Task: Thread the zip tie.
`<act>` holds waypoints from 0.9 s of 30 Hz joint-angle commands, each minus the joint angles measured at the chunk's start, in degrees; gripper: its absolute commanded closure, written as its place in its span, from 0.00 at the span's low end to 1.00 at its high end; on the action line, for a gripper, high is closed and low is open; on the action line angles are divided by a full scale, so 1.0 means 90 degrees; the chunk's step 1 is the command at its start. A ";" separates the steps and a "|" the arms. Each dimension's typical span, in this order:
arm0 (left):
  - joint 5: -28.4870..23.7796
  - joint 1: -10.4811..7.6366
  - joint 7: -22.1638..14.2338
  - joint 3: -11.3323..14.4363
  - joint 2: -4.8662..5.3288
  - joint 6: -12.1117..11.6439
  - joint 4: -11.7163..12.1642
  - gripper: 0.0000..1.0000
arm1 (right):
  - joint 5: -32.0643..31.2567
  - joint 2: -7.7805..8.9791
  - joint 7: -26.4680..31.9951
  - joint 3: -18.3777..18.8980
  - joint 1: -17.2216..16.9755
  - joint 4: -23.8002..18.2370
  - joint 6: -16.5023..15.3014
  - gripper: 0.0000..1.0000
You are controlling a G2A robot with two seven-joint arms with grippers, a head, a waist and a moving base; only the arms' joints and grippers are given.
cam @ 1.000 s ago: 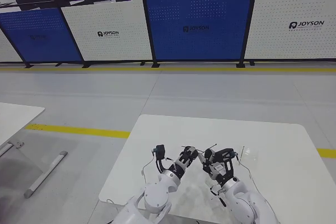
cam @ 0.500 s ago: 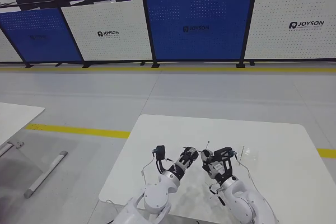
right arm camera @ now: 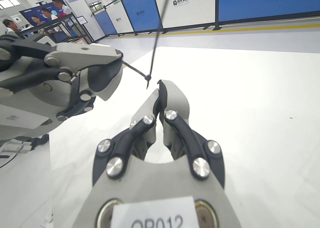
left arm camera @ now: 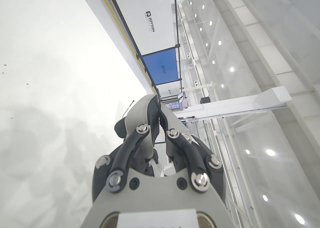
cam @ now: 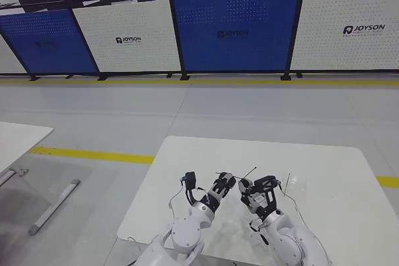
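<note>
- The zip tie (right arm camera: 156, 39) hangs above the counter (right arm camera: 250, 94); a short stretch runs from its head (right arm camera: 148, 78) into the left gripper (right arm camera: 120, 60), whose jaws pinch it; a second zip tie rises away from the head.
- The right gripper (right arm camera: 159, 87) sits just beside the head, jaws pressed together; whether they nip anything we cannot tell.
- We judge a stub (right arm camera: 147, 85) pokes through the head; we should keep the left gripper steady, take that stub close to the head, and pull along the slot.
</note>
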 commanded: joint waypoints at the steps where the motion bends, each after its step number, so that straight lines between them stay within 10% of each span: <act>1: -0.0010 0.0000 0.0014 -0.0002 -0.0003 -0.0027 -0.0003 1.00 | 0.0008 0.0005 -0.0002 -0.0004 0.0006 0.0006 -0.0012 1.00; 7: -0.0025 -0.0028 0.0043 0.0001 -0.0013 -0.0032 0.0030 1.00 | 0.0047 0.0031 0.0021 0.0013 0.0001 0.0017 -0.0112 1.00; 9: -0.0017 -0.0046 0.0040 0.0012 -0.0016 -0.0001 0.0044 1.00 | 0.0026 0.0044 -0.0008 0.0025 -0.0029 -0.0010 -0.0150 0.72; 12: -0.0008 -0.0065 0.0033 0.0037 -0.0023 0.0025 0.0064 1.00 | 0.0034 0.0060 -0.0027 0.0069 -0.0050 -0.0052 -0.0119 0.69; 27: 0.0074 -0.0076 0.0010 0.0062 -0.0032 0.0142 0.0089 1.00 | -0.0075 0.0097 0.0005 0.0054 -0.0049 -0.0257 0.0138 0.75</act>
